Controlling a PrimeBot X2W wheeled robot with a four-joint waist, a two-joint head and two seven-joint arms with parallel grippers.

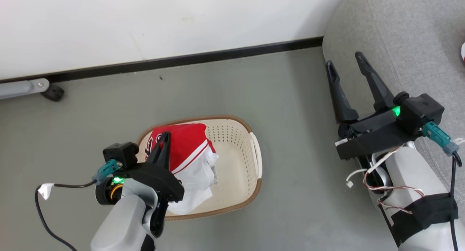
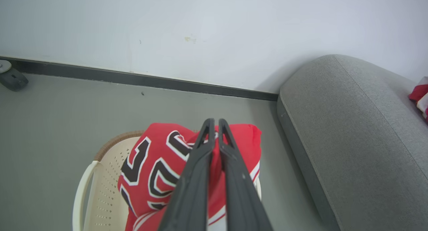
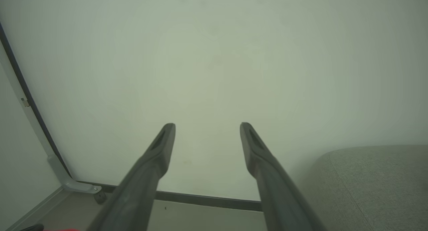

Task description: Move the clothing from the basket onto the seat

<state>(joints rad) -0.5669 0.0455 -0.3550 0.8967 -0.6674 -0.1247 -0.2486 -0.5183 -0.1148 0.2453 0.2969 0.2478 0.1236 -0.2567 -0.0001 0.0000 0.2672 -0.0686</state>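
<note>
Looks like a home living room. Grey sofa seat (image 1: 407, 44), laundry basket (image 1: 232, 138) on the floor (image 1: 290, 98), white wall (image 1: 145, 22), black skirting (image 1: 181, 60).

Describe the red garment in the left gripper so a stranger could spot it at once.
On the grey floor left of the grey seat stands a cream perforated basket. Bunched over it, pinched in the shut left gripper, is the red garment. Dark-and-white block lettering marks it out; the other red-and-white piece, on the seat, shows none.
</note>
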